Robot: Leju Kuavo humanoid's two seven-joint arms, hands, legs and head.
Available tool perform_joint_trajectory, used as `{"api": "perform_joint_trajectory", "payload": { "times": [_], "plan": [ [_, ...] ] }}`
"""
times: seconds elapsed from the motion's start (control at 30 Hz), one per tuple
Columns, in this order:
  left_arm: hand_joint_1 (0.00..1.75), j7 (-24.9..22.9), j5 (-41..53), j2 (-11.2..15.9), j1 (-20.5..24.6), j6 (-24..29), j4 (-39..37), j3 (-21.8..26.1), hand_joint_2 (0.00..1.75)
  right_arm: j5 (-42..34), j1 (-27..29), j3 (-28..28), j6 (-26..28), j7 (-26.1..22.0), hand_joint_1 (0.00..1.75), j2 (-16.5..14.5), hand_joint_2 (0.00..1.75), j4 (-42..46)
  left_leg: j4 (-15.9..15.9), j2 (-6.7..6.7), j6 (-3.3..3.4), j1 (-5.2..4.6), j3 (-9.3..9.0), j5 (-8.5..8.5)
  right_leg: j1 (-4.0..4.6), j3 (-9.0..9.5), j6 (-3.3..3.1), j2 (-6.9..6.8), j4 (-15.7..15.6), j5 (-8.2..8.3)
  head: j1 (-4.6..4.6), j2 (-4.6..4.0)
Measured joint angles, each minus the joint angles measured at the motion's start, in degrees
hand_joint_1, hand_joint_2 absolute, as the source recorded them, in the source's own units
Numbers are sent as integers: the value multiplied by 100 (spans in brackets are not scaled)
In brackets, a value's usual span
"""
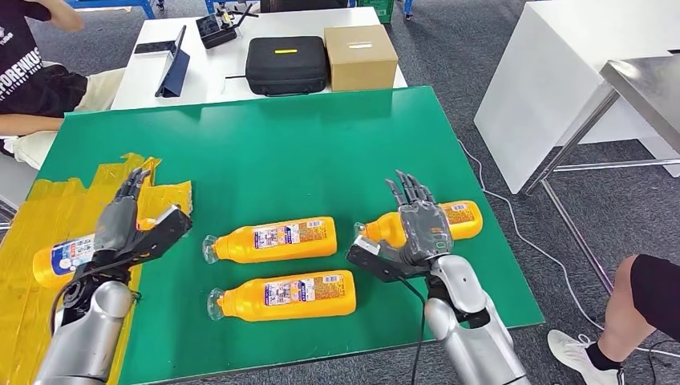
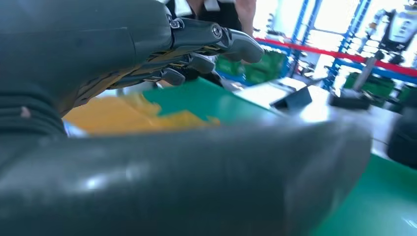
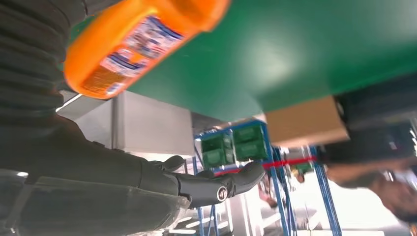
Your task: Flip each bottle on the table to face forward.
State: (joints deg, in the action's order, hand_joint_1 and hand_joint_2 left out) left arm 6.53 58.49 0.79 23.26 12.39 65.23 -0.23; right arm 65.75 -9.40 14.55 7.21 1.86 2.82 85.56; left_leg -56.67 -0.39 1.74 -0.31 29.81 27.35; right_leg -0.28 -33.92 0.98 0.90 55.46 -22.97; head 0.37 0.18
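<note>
1. Head view, nearest first: the front bottle [image 1: 282, 295] lies on the green desk [image 1: 321, 152] between the two arms, long axis running 9 to 3 o'clock, cap at 9, label showing.
2. Right hand [image 1: 415, 220] hovers flat, fingers spread toward 12, holding nothing; the right bottle [image 1: 457, 216] lies partly under it, body reaching toward 3, cap toward 9.
3. Left hand [image 1: 120, 215] is likewise spread and empty, above the left bottle [image 1: 60, 258], which lies on yellow tape [image 1: 48, 208] with its body toward 8.
4. Middle bottle [image 1: 273, 239] lies at 9 o'clock from the right hand, the nearer hand by my judgement, also cap at 9.
</note>
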Motion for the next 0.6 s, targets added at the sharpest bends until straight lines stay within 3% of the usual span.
{"api": "perform_joint_trajectory", "payload": {
  "times": [0.2, 0.37, 0.6],
  "plan": [
    [0, -2, -31, -260, 21, 130, -166, -212, 0, -365, 28, -247, -685, -108, 0, 620, 175, -41, -1, -8, 2, -7, 1, 1, -6, -1, 1, -4, -2, 0, -1, 0],
    [0, 24, -129, -345, 109, 162, -261, -272, 0, -464, 107, -519, -851, -82, 0, 1036, 175, -40, -1, -6, 2, -7, 0, 1, -6, -1, 2, -3, -2, 1, -1, 0],
    [0, 302, -484, -390, 167, 222, -368, -333, 0, -516, 73, -925, -871, -25, 0, 1369, 175, -167, -1, -1, 2, -5, 1, 1, -4, -1, 2, -3, 0, 1, -2, 0]
  ]
}}
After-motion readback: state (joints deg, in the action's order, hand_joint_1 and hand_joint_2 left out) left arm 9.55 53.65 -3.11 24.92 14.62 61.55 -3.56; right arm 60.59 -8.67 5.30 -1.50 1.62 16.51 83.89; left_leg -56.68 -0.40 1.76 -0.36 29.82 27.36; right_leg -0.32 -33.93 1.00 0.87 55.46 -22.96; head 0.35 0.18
